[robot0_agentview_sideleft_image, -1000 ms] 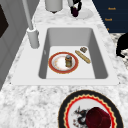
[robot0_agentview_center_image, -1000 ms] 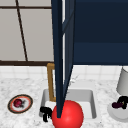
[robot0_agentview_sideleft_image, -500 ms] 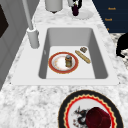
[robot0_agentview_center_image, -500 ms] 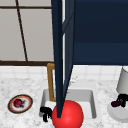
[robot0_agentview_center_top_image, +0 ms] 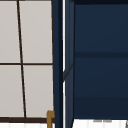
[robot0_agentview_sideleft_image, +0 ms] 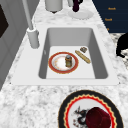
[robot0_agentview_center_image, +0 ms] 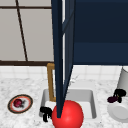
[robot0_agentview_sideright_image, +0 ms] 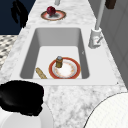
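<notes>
Fingers of the right hand (robot0_agentview_center_image: 119, 94) are seen curled round a small dark purple object (robot0_agentview_center_image: 111, 99), which is held just above the rim of a white plate (robot0_agentview_center_image: 120, 113) on the counter to the right of the sink (robot0_agentview_center_image: 93, 105). In the left side view the same hand (robot0_agentview_sideleft_image: 77, 2) is found at the far end of the counter, over the white plate (robot0_agentview_sideleft_image: 81, 15), with the dark object (robot0_agentview_sideleft_image: 75, 8) hanging below it. In the right side view it (robot0_agentview_sideright_image: 22, 97) is seen as a bunched black mass at the near edge, above the plate's rim.

The left hand (robot0_agentview_center_image: 45, 112) is held in the air at the sink's front left edge, fingers pointing downward and loosely bent (nothing is gripped by them), just beside a red ball (robot0_agentview_center_image: 67, 115). It is matched to the black shape (robot0_agentview_sideleft_image: 122, 45) at the right edge of the left side view, and to the one (robot0_agentview_sideright_image: 18, 12) at the upper left of the right side view.

Inside the basin a red-rimmed plate (robot0_agentview_sideleft_image: 56, 67) is laid, with a small jar (robot0_agentview_sideleft_image: 68, 60) upright on it and a tan stick (robot0_agentview_sideleft_image: 82, 56) just beside it. On the counter left of the sink a patterned plate (robot0_agentview_center_image: 12, 106) is set, bearing a dark red fruit (robot0_agentview_center_image: 18, 102). An open dark blue cabinet door (robot0_agentview_center_image: 60, 50) is hung over the sink.
</notes>
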Robot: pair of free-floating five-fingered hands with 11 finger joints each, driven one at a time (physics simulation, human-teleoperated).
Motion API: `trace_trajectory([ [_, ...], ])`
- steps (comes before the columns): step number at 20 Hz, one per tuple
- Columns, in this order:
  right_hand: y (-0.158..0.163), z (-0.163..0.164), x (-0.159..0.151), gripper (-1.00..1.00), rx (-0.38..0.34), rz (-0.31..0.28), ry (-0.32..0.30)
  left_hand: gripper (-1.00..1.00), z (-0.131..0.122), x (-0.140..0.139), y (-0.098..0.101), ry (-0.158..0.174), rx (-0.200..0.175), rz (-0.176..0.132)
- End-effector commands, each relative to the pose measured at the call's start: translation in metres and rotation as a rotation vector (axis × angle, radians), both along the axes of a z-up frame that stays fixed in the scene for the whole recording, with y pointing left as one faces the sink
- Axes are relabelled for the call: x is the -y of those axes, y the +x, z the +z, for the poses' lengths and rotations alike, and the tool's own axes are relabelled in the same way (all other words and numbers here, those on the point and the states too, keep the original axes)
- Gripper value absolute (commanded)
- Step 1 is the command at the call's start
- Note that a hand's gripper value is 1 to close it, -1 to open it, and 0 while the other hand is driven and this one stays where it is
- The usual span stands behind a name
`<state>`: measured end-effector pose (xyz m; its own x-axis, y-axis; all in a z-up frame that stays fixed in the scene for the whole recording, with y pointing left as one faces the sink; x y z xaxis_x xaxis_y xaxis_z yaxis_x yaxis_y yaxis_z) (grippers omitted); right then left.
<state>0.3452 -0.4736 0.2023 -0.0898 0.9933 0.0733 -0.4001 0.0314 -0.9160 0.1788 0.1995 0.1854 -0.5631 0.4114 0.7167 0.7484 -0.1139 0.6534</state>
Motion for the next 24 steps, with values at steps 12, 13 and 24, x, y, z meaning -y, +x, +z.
trace_trajectory([
  [12,-0.064,0.091,-0.059,1.00,0.135,-0.012,-0.021,0.00,0.000,0.000,0.000,0.000,0.000,0.000],
  [13,-0.069,0.094,-0.063,1.00,0.140,-0.011,-0.020,0.00,0.000,0.000,0.000,0.000,0.000,0.000],
  [24,-0.117,0.155,-0.082,1.00,0.141,-0.021,-0.011,0.00,0.000,0.000,0.000,0.000,0.000,0.000],
])
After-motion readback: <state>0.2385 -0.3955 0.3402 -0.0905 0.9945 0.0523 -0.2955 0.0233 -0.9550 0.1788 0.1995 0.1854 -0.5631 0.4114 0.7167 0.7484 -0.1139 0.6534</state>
